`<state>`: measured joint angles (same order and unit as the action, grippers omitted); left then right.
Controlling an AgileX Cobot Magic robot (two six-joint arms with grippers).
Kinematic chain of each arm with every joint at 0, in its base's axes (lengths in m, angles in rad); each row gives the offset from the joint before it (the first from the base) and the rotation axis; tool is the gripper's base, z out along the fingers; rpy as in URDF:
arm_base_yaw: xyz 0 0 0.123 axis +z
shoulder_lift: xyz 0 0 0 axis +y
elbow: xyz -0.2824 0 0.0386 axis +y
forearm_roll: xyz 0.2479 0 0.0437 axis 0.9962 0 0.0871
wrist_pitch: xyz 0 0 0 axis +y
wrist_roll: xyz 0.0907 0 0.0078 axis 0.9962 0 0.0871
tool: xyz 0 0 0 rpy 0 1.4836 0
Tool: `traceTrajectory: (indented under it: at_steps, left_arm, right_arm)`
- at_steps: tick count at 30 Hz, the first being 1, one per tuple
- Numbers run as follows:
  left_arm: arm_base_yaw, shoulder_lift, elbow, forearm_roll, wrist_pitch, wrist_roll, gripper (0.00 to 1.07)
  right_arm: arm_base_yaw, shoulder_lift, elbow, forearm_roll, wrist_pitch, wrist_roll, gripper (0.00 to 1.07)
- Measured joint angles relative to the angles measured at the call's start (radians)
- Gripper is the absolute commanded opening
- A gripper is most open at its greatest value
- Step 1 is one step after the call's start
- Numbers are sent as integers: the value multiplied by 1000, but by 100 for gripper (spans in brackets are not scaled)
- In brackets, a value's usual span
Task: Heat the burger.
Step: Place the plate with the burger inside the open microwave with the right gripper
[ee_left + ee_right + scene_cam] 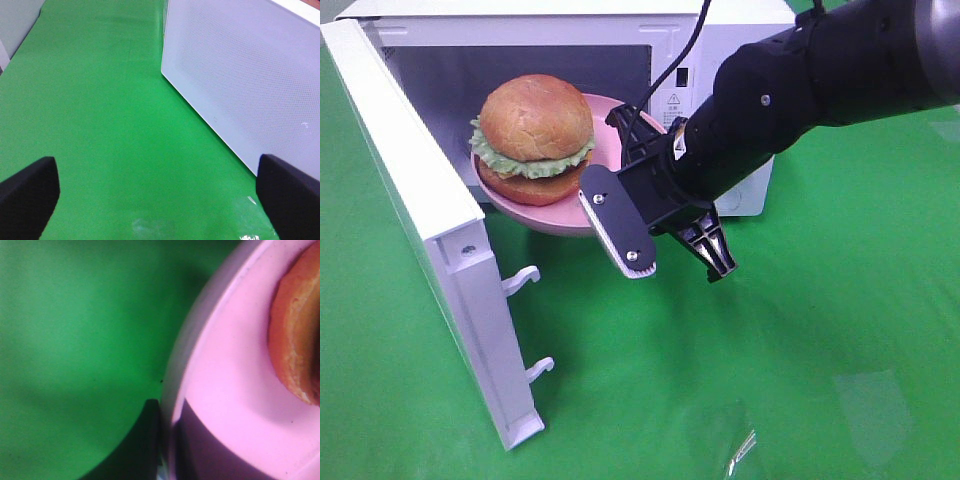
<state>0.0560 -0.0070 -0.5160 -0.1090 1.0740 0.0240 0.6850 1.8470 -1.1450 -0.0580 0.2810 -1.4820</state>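
Looked down on a green table cover (820, 350) carrying a white microwave (570, 10), with door (430, 230) swung wide to the left. Found the burger (535, 125) sitting on a pink plate (618, 125) at the open mouth of the oven, with the right gripper (600, 210) pinching the plate's near rim, fingers almost pressed together. Saw the left gripper (160, 200) low over the green cover beside a white dotted panel (240, 75), fingers (27, 195) spread wide, holding nothing.
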Motion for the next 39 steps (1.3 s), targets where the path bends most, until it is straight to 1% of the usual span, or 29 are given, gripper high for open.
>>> traceTrajectory:
  at_steps: [2,9,11,13,18,19,20,22,27,29,32,33,34,35,36,37,39]
  left_arm:
    - [0,0,0,0,0,0,100]
    - [0,0,0,0,0,0,100]
    - [0,0,0,0,0,0,100]
    - [0,0,0,0,0,0,100]
    - [0,0,0,0,0,0,100]
    - [0,0,0,0,0,0,100]
    - [0,0,0,0,0,0,100]
    - [0,0,0,0,0,0,100]
    - [0,0,0,0,0,0,100]
    - [0,0,0,0,0,0,100]
    - [0,0,0,0,0,0,100]
    - [0,0,0,0,0,0,100]
    - [0,0,0,0,0,0,100]
    - [0,0,0,0,0,0,100]
    - [0,0,0,0,0,0,100]
    - [0,0,0,0,0,0,100]
    - [0,0,0,0,0,0,100]
  right_arm:
    - [3,29,-28,0,-2,1,2]
    - [5,68,-69,0,5,1,2]
    - [5,85,-89,0,5,1,2]
    - [5,122,-137,-2,11,12,2]
    - [5,152,-174,-8,20,42,2]
    - [5,171,-200,-24,34,69,2]
    - [5,171,-200,-24,34,69,2]
    - [5,205,-252,-53,56,122,2]
    - [5,229,-291,-82,67,161,2]
    - [5,262,-351,-120,85,212,2]
    - [5,278,-380,-135,97,233,2]
    - [5,299,-416,-156,112,258,2]
    - [5,299,-416,-156,112,258,2]
    - [5,318,-446,-170,125,279,2]
    - [5,318,-446,-170,125,279,2]
    - [5,334,-475,-176,136,293,2]
    - [5,341,-489,-177,138,298,2]
